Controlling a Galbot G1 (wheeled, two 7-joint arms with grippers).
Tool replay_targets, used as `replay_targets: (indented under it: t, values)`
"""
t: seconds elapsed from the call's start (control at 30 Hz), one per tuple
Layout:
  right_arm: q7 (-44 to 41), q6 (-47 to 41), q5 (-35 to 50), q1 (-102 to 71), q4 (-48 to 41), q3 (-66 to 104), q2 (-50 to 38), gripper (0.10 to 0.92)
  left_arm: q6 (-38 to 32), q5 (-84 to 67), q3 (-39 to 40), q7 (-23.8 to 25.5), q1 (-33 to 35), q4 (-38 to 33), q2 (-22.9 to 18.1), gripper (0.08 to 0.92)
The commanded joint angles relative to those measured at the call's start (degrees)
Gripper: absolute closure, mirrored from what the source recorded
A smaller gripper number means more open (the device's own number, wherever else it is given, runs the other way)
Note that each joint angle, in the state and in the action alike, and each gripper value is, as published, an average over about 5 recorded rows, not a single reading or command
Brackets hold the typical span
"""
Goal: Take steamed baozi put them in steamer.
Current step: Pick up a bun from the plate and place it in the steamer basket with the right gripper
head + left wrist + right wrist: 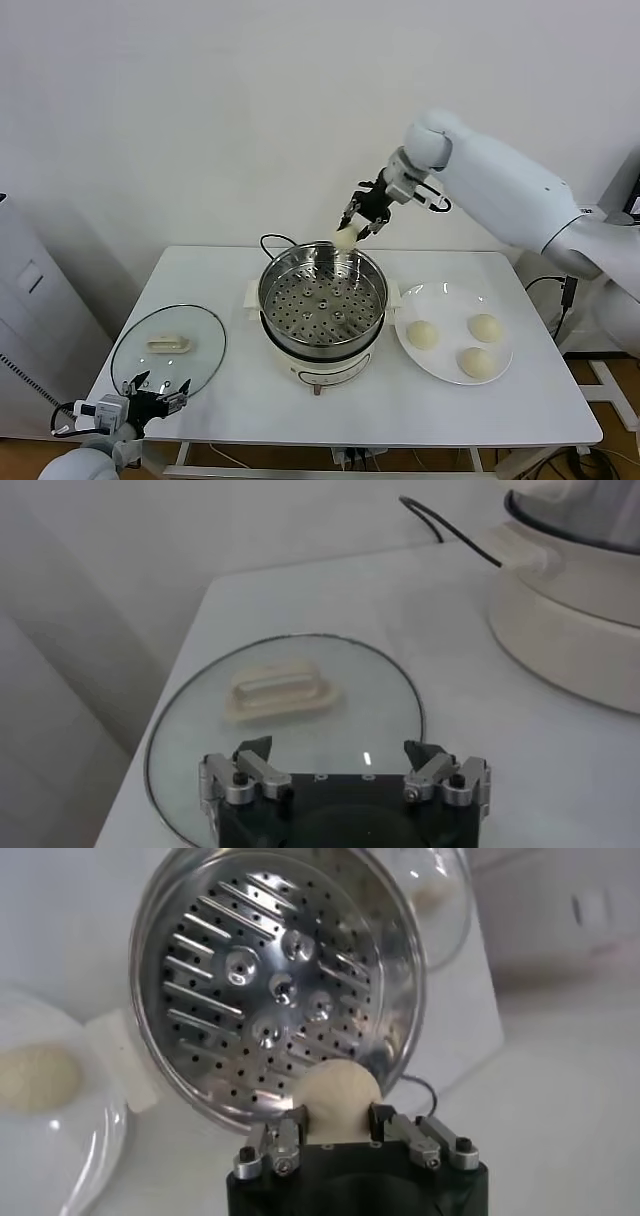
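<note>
Steel steamer (322, 300) is sitting mid-desk (420, 405), its perforated tray bare; the right tool (358, 222) is hovering over its far rim, fingers pinching one baozi (346, 238); three baozi (423, 334) are resting on the white plate (447, 298); the left tool (345, 770) is idling, spread wide, above the glass lid (300, 670).

A bare robot test room: white table (300, 400) against a blank white wall (200, 120), cables (560, 295) trailing alongside

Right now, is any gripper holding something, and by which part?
The right gripper holds one baozi by its sides, above the steamer rim. The left gripper holds nothing.
</note>
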Motion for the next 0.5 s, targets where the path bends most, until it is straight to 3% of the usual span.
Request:
replay_targets:
  t: [0.03,0.5]
  values:
    - [-1.0,4.5,-10.0,-2.0,2.9,0.5,2.3,0.616,0.0,0.1,0.1,0.0,0.0,0.0,0.0,0.177]
    - [-0.5,4.5,-24.4,-11.7,2.9,7.0,6.7,0.618,0.2,0.2,0.4,0.0,-0.4,0.4,0.0,0.177]
